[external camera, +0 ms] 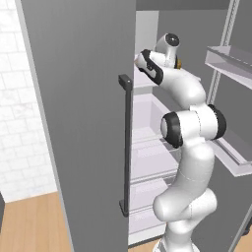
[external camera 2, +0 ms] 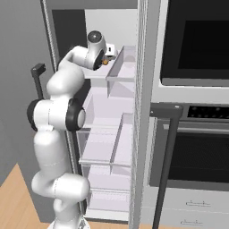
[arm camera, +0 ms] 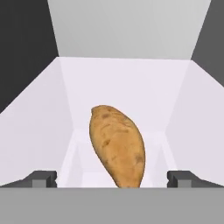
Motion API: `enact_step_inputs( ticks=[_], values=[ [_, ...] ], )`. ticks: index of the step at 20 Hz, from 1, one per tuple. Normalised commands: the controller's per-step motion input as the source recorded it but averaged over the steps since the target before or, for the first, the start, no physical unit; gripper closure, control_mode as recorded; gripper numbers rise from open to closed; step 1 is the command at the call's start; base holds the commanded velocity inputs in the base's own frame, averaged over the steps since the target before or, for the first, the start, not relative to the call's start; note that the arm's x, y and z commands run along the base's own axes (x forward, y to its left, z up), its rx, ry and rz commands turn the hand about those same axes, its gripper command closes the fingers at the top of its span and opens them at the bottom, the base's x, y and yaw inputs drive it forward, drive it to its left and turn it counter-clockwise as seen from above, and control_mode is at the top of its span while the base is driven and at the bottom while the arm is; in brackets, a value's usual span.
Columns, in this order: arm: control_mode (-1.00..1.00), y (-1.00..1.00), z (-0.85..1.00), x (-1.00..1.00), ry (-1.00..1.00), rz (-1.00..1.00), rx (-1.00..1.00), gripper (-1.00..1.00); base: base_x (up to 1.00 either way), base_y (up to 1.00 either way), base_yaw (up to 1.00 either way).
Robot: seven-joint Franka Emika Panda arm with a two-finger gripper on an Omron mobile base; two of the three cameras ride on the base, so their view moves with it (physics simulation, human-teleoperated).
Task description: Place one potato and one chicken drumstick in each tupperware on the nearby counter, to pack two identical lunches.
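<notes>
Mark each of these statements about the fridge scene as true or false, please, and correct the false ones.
1. The hand is open, one fingertip on each side of the potato. True.
2. The potato lies in a grey tupperware tray. False: it lies on a pale shelf inside the fridge.
3. The arm reaches into the open fridge. True.
4. The fridge door is closed. False: it stands open, with its dark bar handle beside the arm.
5. An oven is built in to the right of the fridge in the right base view. True.
6. The hand holds a drumstick. False: it holds nothing.
</notes>
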Motion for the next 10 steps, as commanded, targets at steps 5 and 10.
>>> enact_step_inputs(
  ticks=[5, 10],
  values=[
    [-1.0, 0.0, -0.18, 0.53, -0.01, 0.01, 0.0, -1.0, 0.0, 0.0, 0.0],
    [-1.0, 0.01, -0.27, 0.41, 0.0, 0.0, 0.0, -1.0, 0.0, 0.0, 0.0]
  ],
)
